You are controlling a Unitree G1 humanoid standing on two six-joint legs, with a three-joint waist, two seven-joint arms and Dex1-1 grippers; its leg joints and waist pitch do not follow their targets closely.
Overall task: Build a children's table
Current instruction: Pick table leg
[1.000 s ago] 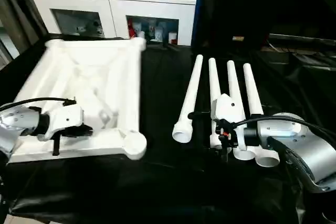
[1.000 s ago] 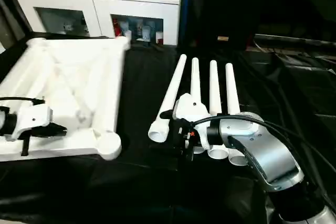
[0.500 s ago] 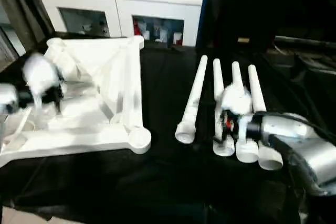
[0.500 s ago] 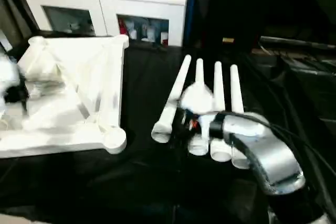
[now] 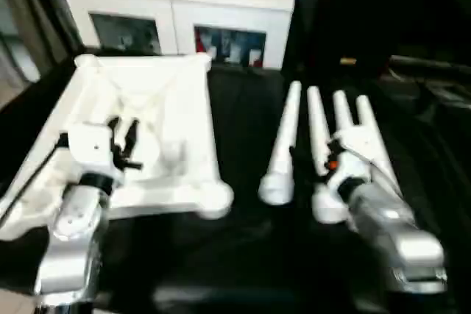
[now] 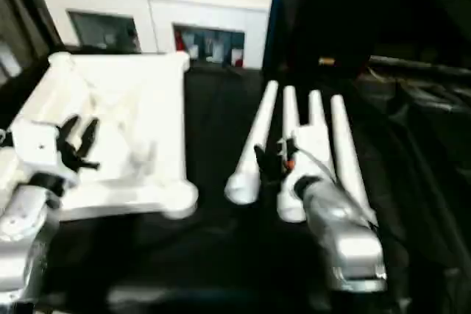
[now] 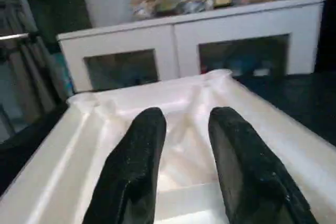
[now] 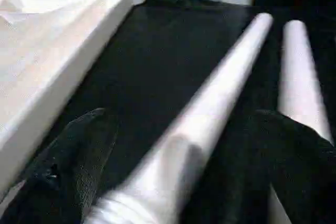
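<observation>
The white tabletop (image 5: 184,108) lies upside down on the left, its ribbed underside up and a round corner socket (image 5: 213,198) nearest me. My left gripper (image 5: 123,130) hangs over its middle, pointing away from me. In the left wrist view its black fingers (image 7: 142,145) stand apart with nothing between them, above the tabletop (image 7: 252,108). Several white tapered legs (image 5: 282,137) lie side by side on the right. My right gripper (image 8: 178,119) is open wide over their thick ends. The leftmost leg (image 8: 220,77) shows between its fingers (image 8: 79,150).
A white cabinet (image 5: 184,12) with glass doors stands behind the table, small objects on its top. Black cloth (image 5: 243,255) covers the work surface, with a bare strip between the tabletop and the legs. Dark clutter lies at the far right.
My left gripper has left the tabletop's near rim, opened, and swung up over its middle. My right forearm has turned to lie along the legs. The camera has shifted.
</observation>
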